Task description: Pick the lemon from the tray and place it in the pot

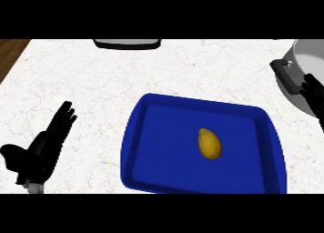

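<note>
The right robot hand (319, 98) hovers with straight fingers by the pot (306, 59) at the bench's (91, 77) right edge. The left robot hand (43, 145) rests open. The lemon (210, 144) lies in the blue tray (144, 150) — between them.

Kitchen: marble counter (91, 77), pot (312, 68), blue tray (141, 136)

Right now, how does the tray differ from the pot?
The tray is blue, shallow and squarish, and sits in full view; the pot is grey, deep and round, cut off by the right edge. The tray holds a lemon; no lemon shows in the pot. Both stand on the white counter.
</note>
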### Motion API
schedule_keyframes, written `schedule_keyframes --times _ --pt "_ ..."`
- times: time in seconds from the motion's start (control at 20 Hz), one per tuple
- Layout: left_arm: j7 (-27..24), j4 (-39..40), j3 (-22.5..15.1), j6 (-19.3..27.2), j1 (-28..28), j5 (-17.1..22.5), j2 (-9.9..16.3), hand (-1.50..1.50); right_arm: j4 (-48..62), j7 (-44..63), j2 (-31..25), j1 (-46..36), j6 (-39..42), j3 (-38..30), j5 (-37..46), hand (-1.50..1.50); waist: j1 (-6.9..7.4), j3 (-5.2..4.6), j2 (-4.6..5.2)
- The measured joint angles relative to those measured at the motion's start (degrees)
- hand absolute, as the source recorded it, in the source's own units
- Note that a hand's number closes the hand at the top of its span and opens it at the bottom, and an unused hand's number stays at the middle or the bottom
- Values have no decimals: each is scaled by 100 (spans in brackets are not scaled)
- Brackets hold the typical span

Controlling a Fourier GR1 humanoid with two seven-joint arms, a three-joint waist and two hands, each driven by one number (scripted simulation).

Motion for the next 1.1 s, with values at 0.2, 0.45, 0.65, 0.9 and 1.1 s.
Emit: schedule_keyframes --times 0.2,0.45,0.65,0.9,1.1 --pt "-51 -174 99 72 -399 2 -51 0 17 -356 175 -690 1030 305 -687 150 161 -9 98" --pt "-218 -326 176 162 -975 40 -219 0 -10 -1231 -52 -1661 2144 586 -619 -150 421 -19 185" --pt "-221 -270 318 246 -1379 93 -285 0 461 -2463 -226 -2113 3047 697 -385 -150 367 -6 270" --pt "-308 -40 446 324 -1625 99 -360 0 963 -3991 -497 -2407 3668 818 217 -150 221 -8 282" --pt "-285 133 516 337 -1768 102 -367 0 1230 -4647 -815 -2651 3372 1161 1073 -150 143 -18 247"
